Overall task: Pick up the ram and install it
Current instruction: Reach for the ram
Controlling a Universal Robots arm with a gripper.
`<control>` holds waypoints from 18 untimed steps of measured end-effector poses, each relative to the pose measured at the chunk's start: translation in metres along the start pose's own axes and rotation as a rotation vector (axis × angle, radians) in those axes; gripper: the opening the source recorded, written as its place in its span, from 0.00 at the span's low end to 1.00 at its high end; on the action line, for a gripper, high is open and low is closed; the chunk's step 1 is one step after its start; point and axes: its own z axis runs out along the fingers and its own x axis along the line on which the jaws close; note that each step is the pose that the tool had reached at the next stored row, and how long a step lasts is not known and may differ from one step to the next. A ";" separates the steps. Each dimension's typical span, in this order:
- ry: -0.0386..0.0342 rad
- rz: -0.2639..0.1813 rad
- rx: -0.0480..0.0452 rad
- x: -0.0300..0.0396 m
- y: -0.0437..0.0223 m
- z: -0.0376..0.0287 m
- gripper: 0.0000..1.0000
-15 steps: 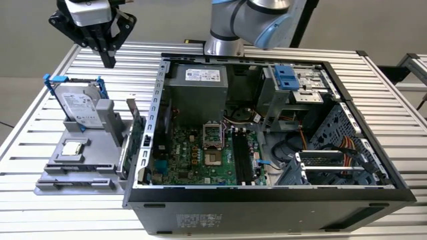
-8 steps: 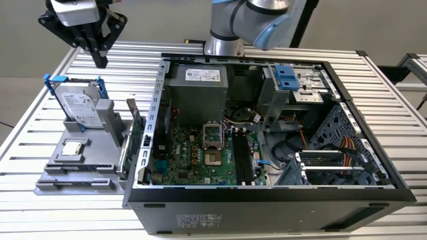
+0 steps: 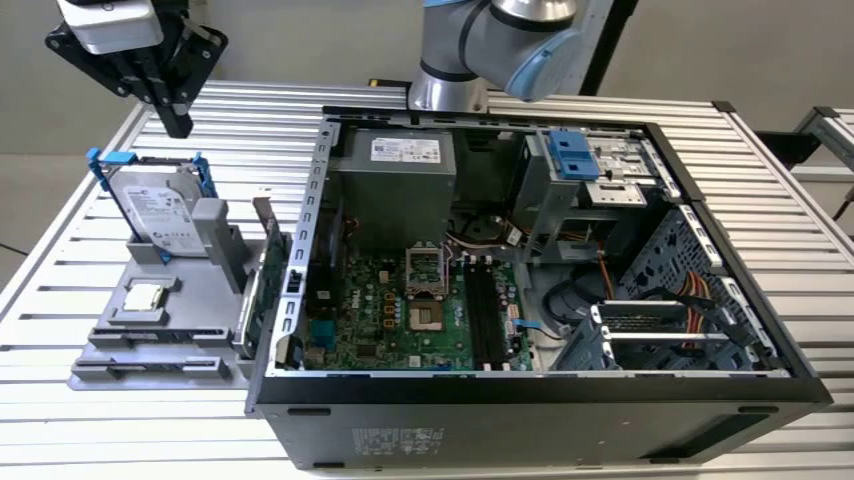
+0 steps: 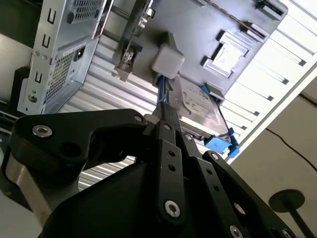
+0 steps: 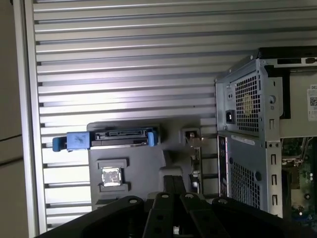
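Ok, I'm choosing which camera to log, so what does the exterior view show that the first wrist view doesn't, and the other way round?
Exterior view: the open inside of the case, with the long black slots, the blue-latched drive cage and the orange cables.
First wrist view: the case's rear, with the power socket and vent grille.
Both: the blue-framed hard drive, the chip on the grey fixture, and the shut hand, holding nothing.

I find no print I can read. White labels sit on the power supply (image 3: 404,150) and the hard drive (image 3: 160,212), and a sticker on the case's outer wall (image 3: 400,440), all too small to make out.
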 end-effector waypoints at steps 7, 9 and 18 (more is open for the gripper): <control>-0.0001 0.000 0.0000 0.0122 -0.0023 -0.0003 0.00; 0.0000 0.000 -0.0001 0.0153 -0.0029 -0.0004 0.00; -0.0001 0.000 -0.0001 0.0288 -0.0054 -0.0008 0.00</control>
